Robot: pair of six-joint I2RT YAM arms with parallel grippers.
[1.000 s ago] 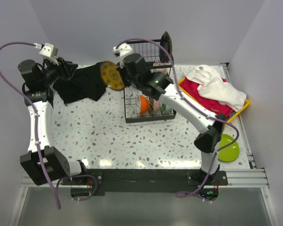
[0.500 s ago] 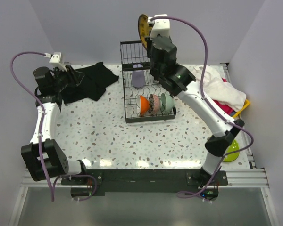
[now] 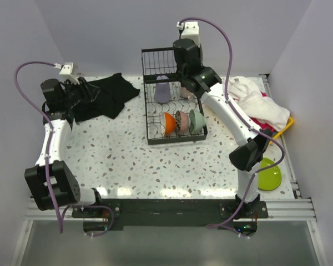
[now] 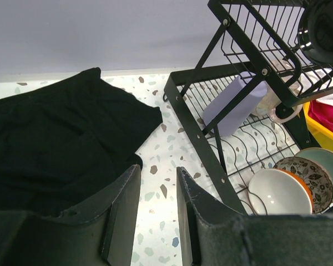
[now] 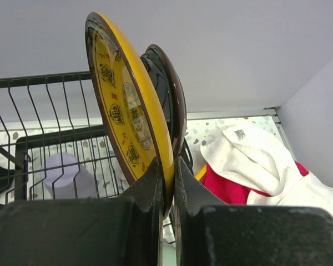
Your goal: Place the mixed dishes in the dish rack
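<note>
Above the dish rack [image 4: 198,138], a yellow plate [image 5: 122,105] is pinched edgewise by the right gripper [image 5: 166,185]; left gripper [image 4: 155,205] part-spread, empty. Risk: the dark plate [image 5: 166,88] just behind may be struck if the yellow plate is lowered askew.

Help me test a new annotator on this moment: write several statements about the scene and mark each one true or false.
1. The right gripper is shut on the rim of a yellow plate. True.
2. The left gripper grips the black cloth. False: its jaws stand apart with nothing between them, above the cloth.
3. In the dish rack, three bowls stand on edge on the lower grid. True.
4. The lime green plate stands in the rack. False: it lies on the table, near the right arm's base.
5. The lavender mug is outside the rack. False: it is inside the rack, on the lower grid.
</note>
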